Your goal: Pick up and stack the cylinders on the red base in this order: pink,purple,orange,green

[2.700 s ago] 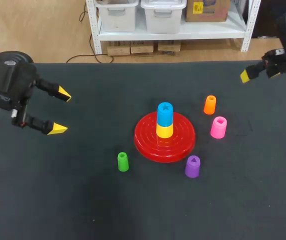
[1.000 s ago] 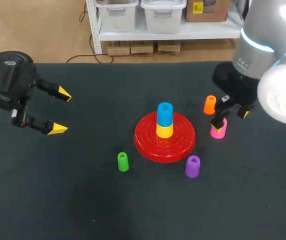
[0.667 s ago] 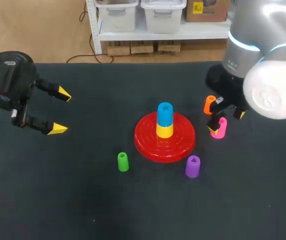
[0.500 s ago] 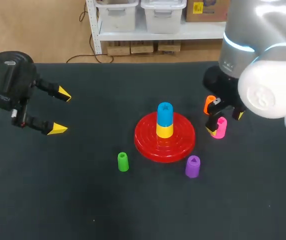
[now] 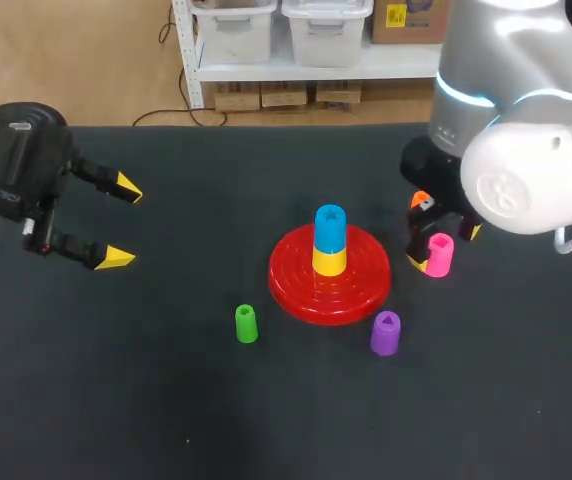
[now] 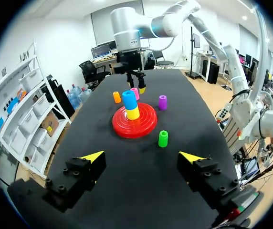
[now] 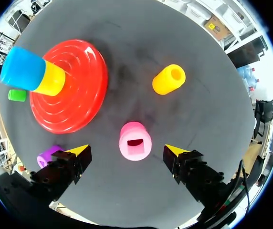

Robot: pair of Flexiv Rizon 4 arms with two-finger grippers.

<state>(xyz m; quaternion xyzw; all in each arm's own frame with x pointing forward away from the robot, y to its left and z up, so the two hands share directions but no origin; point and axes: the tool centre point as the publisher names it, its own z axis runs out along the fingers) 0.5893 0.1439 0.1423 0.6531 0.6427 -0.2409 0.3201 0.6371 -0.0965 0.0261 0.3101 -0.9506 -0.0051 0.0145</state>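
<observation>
Inventory of the table (image 5: 166, 400) as we find it:

1. Our right arm (image 5: 526, 170). It comes in from the right, with its wrist bent down over the table just right of the red base (image 5: 301, 290).
2. Our right gripper (image 7: 127, 150). It points straight down at the pink cylinder (image 7: 135, 140). Its fingers are spread, one on each side of the cylinder. Dark table shows between each yellow tip and the pink wall, so we record it as gripping nothing.
3. Pink cylinder. It stands upright on the table, right of the red base and apart from it, with its hollow end up.
4. Orange cylinder (image 7: 169, 79). It stands upright on the table, just beyond the pink one on the far side. From the head view we see only a sliver of it beside the right wrist.
5. Our left arm (image 5: 11, 170). It sits over the left edge of the table, well apart from every cylinder.
6. Our left gripper (image 5: 122, 223). It points rightward toward the middle of the table. Its fingers are wide apart with nothing between them.
7. Red base. It lies at mid-table and carries a yellow cylinder (image 5: 329, 262) with a blue cylinder (image 5: 330, 228) stacked on top.
8. Green cylinder (image 5: 246, 324). It stands upright on the table, near and left of the base.
9. Purple cylinder (image 5: 385, 333). It stands upright on the table, near and right of the base.
</observation>
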